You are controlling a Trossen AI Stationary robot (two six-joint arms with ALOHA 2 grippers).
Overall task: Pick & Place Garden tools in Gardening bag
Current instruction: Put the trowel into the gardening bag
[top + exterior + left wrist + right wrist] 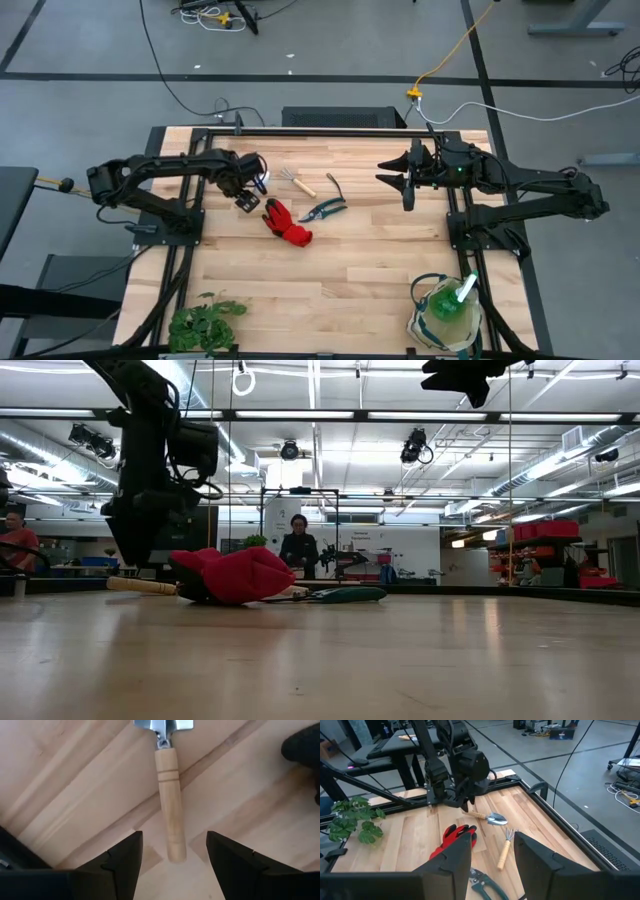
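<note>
Trowel (492, 818): one, wooden handle.
Rake (297, 181): one, wooden handle.
Shears (324, 209): one pair, dark.
Glove (285, 222): one, red.
Bag (445, 315): one, cream with green trim, at 5 o'clock.
Spray bottle (455, 298): one, green, inside bag.
Plant (205, 322): one bunch, at 7 o'clock.
Arms: two.

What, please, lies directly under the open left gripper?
Under the left gripper, the silver-bladed trowel's wooden handle lies on the light wooden table; most of its blade is out of frame.
</note>
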